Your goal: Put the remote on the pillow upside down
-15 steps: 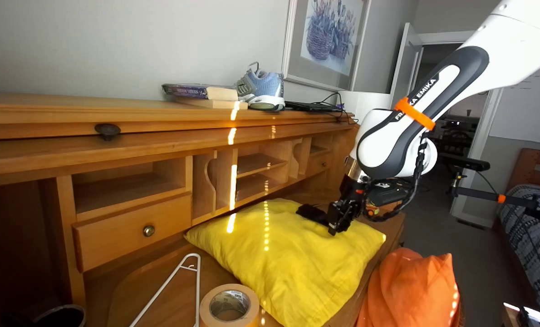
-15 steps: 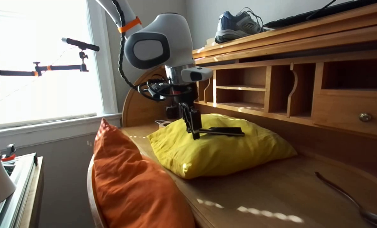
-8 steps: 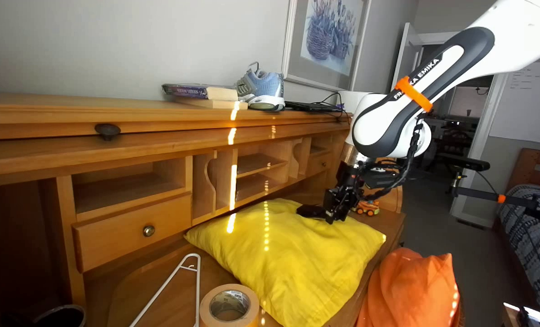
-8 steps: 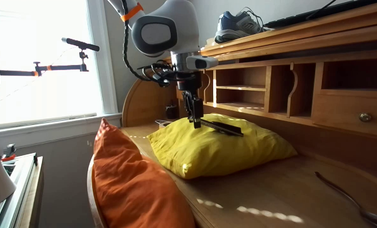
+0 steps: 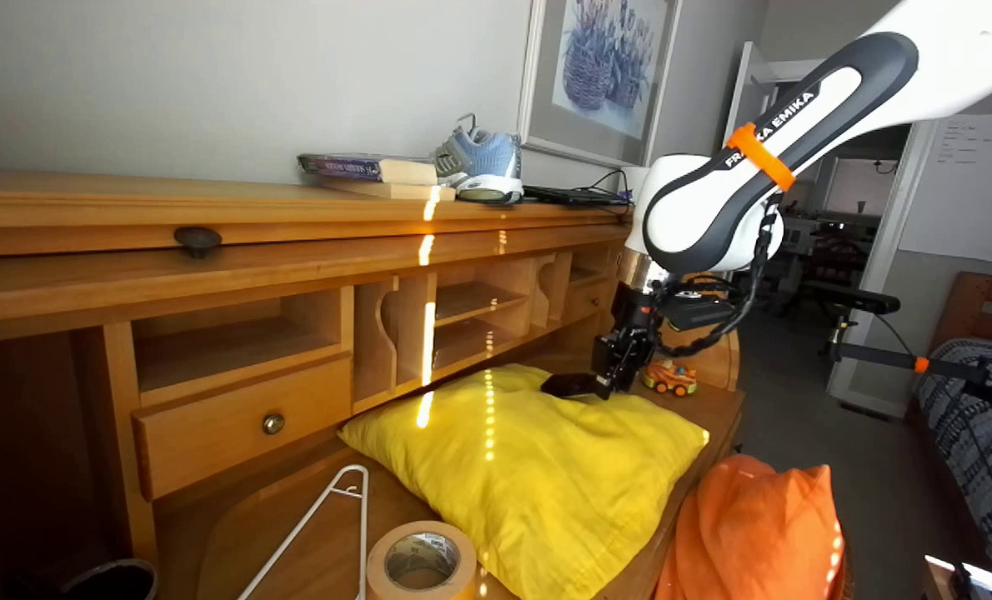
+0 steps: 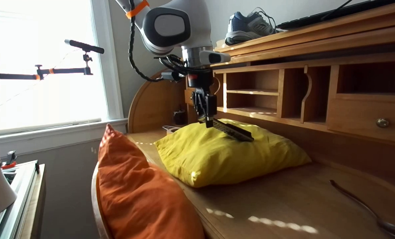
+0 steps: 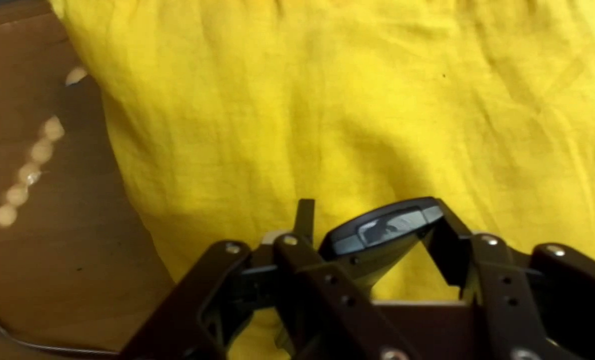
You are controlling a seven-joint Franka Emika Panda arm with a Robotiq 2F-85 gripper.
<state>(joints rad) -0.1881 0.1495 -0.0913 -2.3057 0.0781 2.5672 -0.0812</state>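
Note:
The remote is long and black. In both exterior views, the remote (image 5: 569,384) (image 6: 234,130) slopes, with its end at the gripper raised and its far end low at the yellow pillow (image 5: 538,475) (image 6: 240,162). A button-like texture shows along its side in an exterior view; which face is up is unclear. My gripper (image 5: 603,387) (image 6: 206,122) is shut on the raised end, above the pillow. In the wrist view, the remote (image 7: 385,229) sits tilted between the fingers (image 7: 375,215), its right edge against the right finger; its left contact is partly hidden. The pillow (image 7: 277,125) fills the background.
An orange pillow (image 5: 754,533) (image 6: 144,192) lies at the desk's front edge. A tape roll (image 5: 421,562), a white hanger (image 5: 313,525), a toy car (image 5: 671,378) and a spoon (image 6: 360,202) lie around. Desk cubbies (image 6: 260,93) stand behind the pillow.
My gripper has risen. The remote's near end has come up with it, so the remote now tilts more steeply, its far end staying low at the pillow.

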